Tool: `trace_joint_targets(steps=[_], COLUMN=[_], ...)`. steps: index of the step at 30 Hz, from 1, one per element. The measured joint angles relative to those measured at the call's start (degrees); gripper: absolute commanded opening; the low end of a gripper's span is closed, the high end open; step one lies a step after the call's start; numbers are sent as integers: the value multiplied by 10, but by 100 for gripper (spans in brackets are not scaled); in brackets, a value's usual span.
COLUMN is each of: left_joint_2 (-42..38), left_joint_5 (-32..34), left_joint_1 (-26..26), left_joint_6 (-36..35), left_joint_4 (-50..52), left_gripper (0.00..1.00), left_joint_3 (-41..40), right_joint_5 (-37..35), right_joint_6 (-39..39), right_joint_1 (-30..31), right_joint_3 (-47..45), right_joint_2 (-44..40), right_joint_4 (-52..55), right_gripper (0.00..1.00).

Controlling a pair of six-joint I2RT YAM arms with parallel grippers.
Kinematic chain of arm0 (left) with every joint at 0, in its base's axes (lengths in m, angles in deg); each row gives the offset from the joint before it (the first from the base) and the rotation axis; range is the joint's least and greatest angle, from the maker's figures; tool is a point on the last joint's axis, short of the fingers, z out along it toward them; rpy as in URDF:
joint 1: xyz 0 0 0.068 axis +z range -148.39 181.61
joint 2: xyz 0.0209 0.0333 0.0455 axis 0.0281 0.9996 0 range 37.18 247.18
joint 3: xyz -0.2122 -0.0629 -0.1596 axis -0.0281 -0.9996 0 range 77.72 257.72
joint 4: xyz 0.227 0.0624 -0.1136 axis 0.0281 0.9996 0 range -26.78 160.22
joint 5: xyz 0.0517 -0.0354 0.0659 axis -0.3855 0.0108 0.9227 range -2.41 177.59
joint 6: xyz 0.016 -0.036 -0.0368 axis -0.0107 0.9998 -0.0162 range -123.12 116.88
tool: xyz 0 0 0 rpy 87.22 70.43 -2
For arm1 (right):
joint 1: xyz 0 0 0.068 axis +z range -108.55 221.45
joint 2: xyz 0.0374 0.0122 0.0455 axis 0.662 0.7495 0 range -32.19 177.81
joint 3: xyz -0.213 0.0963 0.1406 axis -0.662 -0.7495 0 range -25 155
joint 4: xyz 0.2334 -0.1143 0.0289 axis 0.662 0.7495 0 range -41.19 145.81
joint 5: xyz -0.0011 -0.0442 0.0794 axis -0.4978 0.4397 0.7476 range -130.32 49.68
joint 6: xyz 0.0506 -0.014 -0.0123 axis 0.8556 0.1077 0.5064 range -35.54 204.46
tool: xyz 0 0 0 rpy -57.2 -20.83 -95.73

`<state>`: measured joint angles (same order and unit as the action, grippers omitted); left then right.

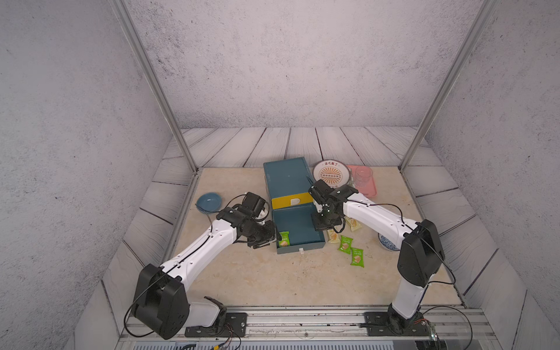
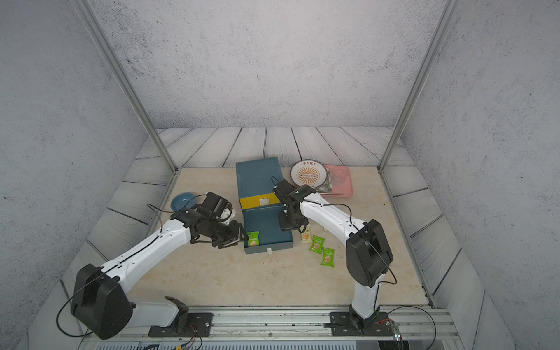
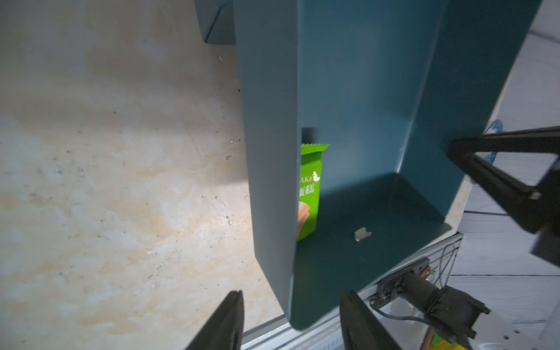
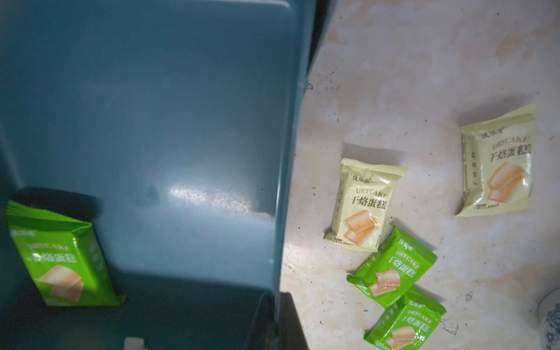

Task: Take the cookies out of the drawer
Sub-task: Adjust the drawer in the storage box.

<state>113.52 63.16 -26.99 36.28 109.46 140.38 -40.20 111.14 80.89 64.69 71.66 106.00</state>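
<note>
Right wrist shows yellow cookie (image 4: 497,160), apparently half-hidden overhead.

Both top views are bright, evenly lit from above, with soft pale shadows on the tabletop (image 1: 272,278) and walls bowing at the edges. My left wrist view is dim, the drawer (image 3: 363,91) floor in deep shadow. My right wrist view shows white glare there and a smeared green cookie packet (image 4: 63,257).

Teal drawer (image 1: 292,225), yellow panel (image 1: 280,202), then green cookies (image 4: 394,266) and pale yellow cookies (image 4: 363,206), orange biscuit prints on both. Orange sunburst plate (image 1: 331,175), pink tray (image 1: 370,190), blue bowl (image 1: 208,202).
</note>
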Motion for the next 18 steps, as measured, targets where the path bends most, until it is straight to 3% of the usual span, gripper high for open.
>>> trace_joint_targets(steps=[8, 18], left_joint_2=[-4, 131], left_joint_5=[1, 26], left_joint_1=[-9, -79], left_joint_6=[-18, -95], left_joint_4=[70, 198], left_gripper=[67, 72], left_joint_3=[135, 259], right_joint_5=[-4, -8], right_joint_6=[-11, -18], right_joint_1=[0, 0], right_joint_3=[20, 39], right_joint_2=[13, 24], right_joint_4=[3, 16], right_gripper=[0, 0])
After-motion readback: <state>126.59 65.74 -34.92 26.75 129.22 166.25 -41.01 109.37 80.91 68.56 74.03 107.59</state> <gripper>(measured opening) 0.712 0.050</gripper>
